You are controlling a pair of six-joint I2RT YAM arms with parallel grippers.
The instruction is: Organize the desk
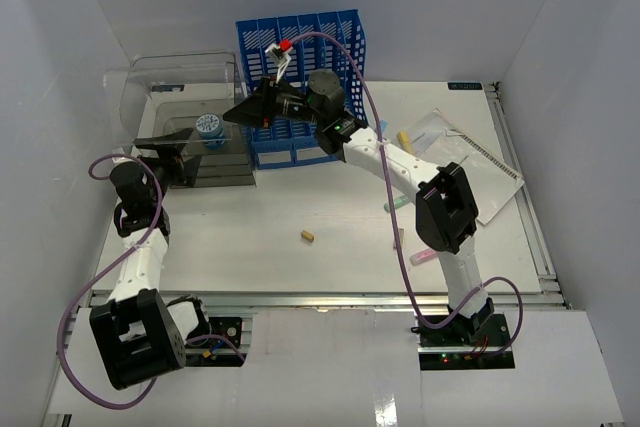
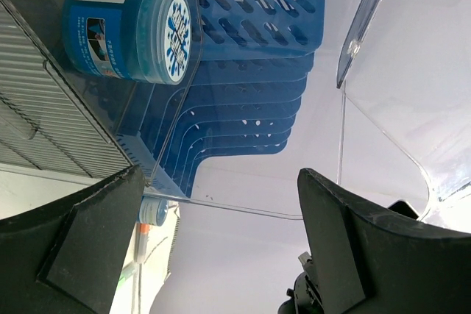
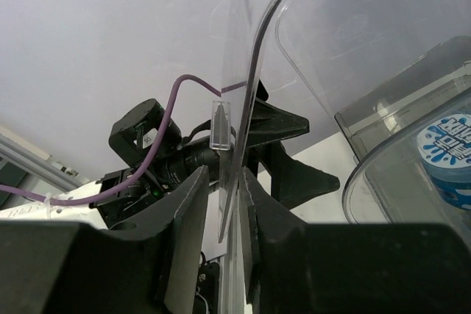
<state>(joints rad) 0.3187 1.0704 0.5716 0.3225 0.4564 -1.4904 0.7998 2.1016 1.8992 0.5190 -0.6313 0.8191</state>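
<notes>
Starting far L, the left gripper (image 2: 221, 182) hangs low at the open side of the clear box (image 1: 205, 169), jaws spread wide w/ nothing btwn them; a clear box edge runs across just ahead of the gap. Inside the box a blue jar (image 1: 210, 127) stands upright, cap facing up. The box's raised lid (image 3: 250, 71) stands up behind it, and the right gripper (image 3: 224, 174) straddles that lid's edge: fingers only a little apart, thin clear wall btwn them, a sliver of gap showing on one side, so no firm clamp seen. The R wrist reaches across the front of the blue file rack (image 1: 320, 42), blocking its lower slots. All this sits on the desk (image 1: 330, 257), which spans the whole view under both arms. Mid-desk lies a small tan piece (image 1: 307, 236). Further R, near the R forearm, are a green marker (image 1: 396, 205), a pink one (image 1: 422, 256) and a yellow one (image 1: 405, 141), then a spiral notebook (image 1: 490, 172) at the R edge.
</notes>
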